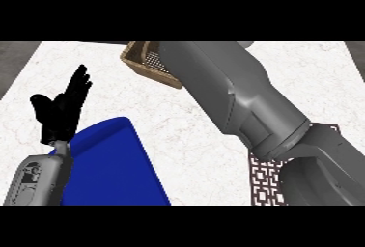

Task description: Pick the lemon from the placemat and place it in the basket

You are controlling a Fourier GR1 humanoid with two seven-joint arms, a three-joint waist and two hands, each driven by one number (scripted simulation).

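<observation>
A brown wicker basket (146, 63) stands at the far middle of the white marble counter, tilted toward me, its right part covered by my right forearm (242, 96). That forearm stretches from the lower right up to the basket, and my right hand is hidden behind it. The lemon shows nowhere. A patterned brown-and-white placemat (267, 181) lies at the lower right, mostly under the right arm. My left hand (61, 111) rests open at the left, fingers pointing up, holding nothing.
A blue tray (114, 164) lies at the lower left beside my left forearm. Bare marble counter (185, 140) stretches between the blue tray and the right arm. Dark floor shows past the counter's left and right far corners.
</observation>
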